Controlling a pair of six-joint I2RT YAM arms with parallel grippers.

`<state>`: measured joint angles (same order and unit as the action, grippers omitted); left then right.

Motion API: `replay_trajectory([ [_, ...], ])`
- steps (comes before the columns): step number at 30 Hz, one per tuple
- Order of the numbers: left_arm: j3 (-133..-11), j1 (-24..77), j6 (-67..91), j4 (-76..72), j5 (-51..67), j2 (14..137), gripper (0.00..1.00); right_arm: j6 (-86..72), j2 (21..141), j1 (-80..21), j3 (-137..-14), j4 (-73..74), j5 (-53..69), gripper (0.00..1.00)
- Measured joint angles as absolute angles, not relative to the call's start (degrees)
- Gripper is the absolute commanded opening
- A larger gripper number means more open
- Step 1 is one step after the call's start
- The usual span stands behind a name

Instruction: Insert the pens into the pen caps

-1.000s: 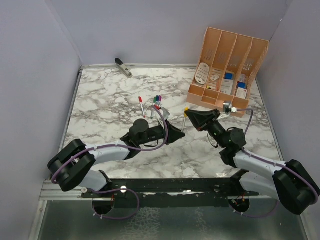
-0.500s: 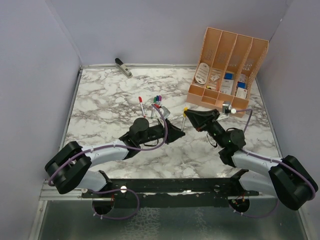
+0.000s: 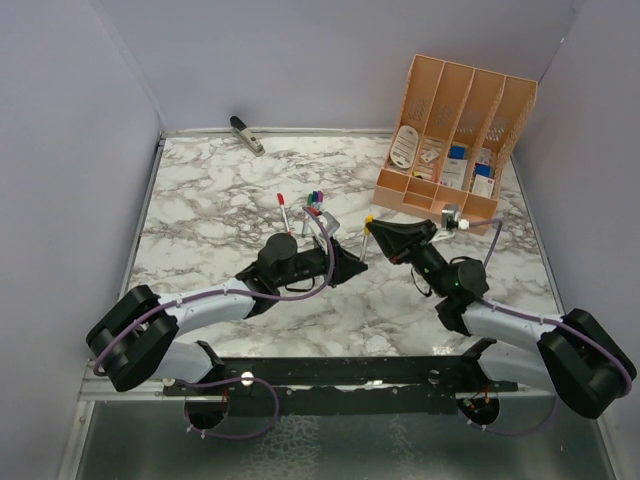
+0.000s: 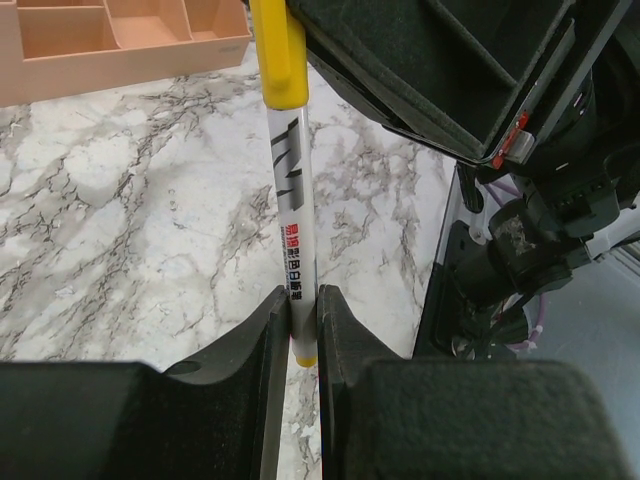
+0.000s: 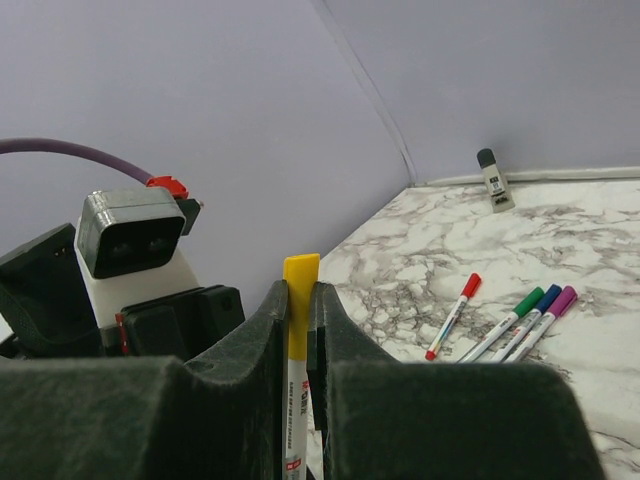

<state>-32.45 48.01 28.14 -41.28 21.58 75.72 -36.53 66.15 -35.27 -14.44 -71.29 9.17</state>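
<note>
Pen: tail clamped in left gripper.
Yellow cap: on pen tip, pinched by right gripper.
Arms: raised, converging over counter.

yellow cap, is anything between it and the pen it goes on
Nothing visible: the yellow cap in the right tool already meets the end of the white pen that the left tool holds.

Peach organizer back right; grey marker, perhaps, back left.
</note>
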Motion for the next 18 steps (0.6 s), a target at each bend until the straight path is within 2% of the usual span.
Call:
replay_trajectory([
  [12, -32.3, 46.7, 28.8, -38.8, 21.6, 75.2, 0.00, -36.6, 69.8, -36.9, -15.0, -72.7, 6.3, 0.01],
  [14, -32.3, 46.5, 29.0, -38.8, 21.6, 75.1, 0.00, -36.6, 69.7, -37.0, -15.5, -72.4, 6.2, 0.07],
  [18, -32.1, 46.2, 29.2, -38.8, 21.6, 74.9, 0.00, -35.9, 68.2, -37.1, -15.9, -70.4, 6.1, 0.28],
])
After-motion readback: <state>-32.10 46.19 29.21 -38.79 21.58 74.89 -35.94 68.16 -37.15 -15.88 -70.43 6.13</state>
